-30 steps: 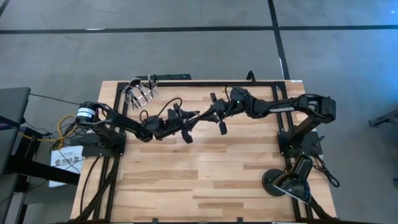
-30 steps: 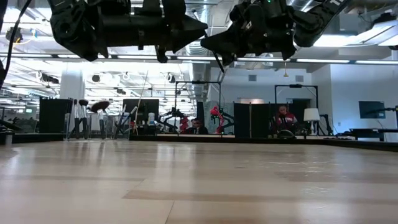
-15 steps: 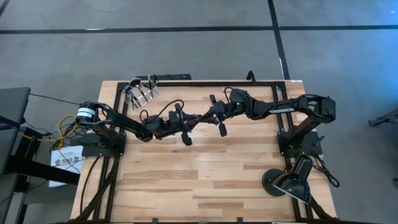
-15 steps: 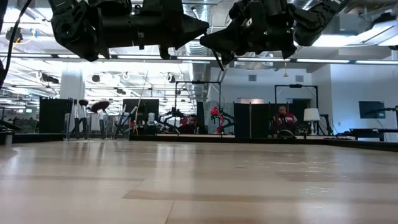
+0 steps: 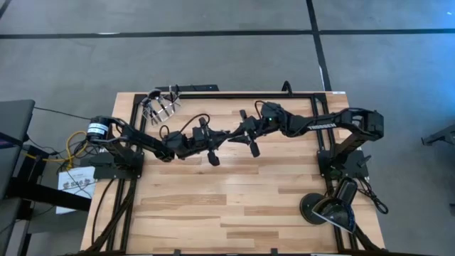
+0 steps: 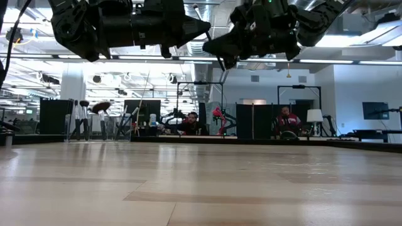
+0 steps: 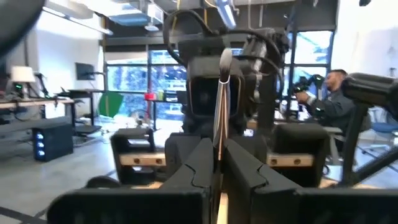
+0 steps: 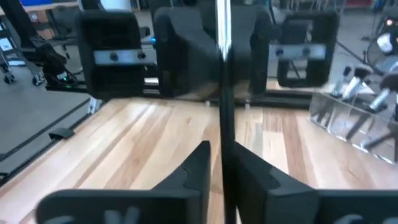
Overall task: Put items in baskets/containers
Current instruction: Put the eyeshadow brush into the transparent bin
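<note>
The brush [image 7: 222, 99], held in the air above the bench [image 5: 234, 206] between both arms, looks light, stiff and slippery, so it is best pinched mid-handle; the left gripper [image 7: 217, 163] fingers are clenched on it, the right gripper [image 8: 222, 163] fingers barely parted around it.

Overhead camera looks straight down on the table [image 5: 234, 213]; low camera skims its top; wrist cameras face each other above it.
</note>
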You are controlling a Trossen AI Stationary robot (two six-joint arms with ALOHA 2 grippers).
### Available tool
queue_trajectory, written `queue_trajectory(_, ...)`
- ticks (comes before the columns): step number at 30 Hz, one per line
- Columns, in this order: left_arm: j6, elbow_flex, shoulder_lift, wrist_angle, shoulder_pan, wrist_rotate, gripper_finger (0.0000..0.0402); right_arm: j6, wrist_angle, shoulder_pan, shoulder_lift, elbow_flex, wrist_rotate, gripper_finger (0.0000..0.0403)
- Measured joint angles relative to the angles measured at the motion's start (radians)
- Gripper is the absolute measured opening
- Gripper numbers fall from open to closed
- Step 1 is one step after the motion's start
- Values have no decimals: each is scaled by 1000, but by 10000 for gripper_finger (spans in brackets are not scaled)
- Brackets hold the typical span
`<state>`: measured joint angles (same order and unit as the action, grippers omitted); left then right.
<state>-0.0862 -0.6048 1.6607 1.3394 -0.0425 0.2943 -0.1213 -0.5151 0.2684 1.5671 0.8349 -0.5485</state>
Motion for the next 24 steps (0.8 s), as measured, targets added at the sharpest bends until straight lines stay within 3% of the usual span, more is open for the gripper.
queue_trajectory(7, -14, 0, -7, -17, 6, 32, 15, -7, 75, 22, 0, 0, 9, 118)
queue_trajectory(16, -31, 0, -65, -170, 5, 185, 16, 8, 337, 54, 0, 0, 123, 242)
queue_trajectory(24, -72, 0, -259, -445, 59, 419, 17, 8, 403, 36, 0, 0, 138, 265)
